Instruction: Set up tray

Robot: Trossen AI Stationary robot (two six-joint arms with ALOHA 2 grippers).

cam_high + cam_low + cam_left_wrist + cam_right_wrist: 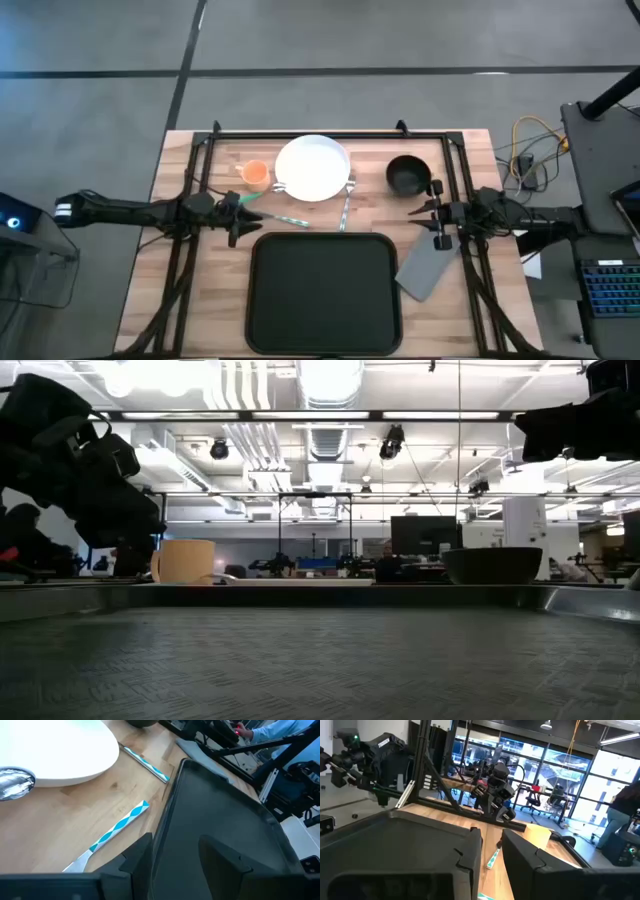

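Note:
The large black tray (322,292) lies flat at the table's near middle, and its ribbed floor fills the low view's foreground (320,660). Behind it are a white plate (313,167), an orange cup (256,174) and a black bowl (407,176). A blue-patterned utensil (120,826) lies between plate and tray. A grey napkin (430,268) lies by the tray's right edge. My left gripper (244,217) hovers open just off the tray's far left corner (172,795). My right gripper (434,215) hovers open above the napkin's far end, touching nothing.
A second blue-handled utensil (347,205) lies at the plate's right, and a spoon bowl (12,782) rests by the plate's rim. A black frame (320,133) runs along the table's far edge. Cables (530,150) and a keyboard (610,285) lie off to the right.

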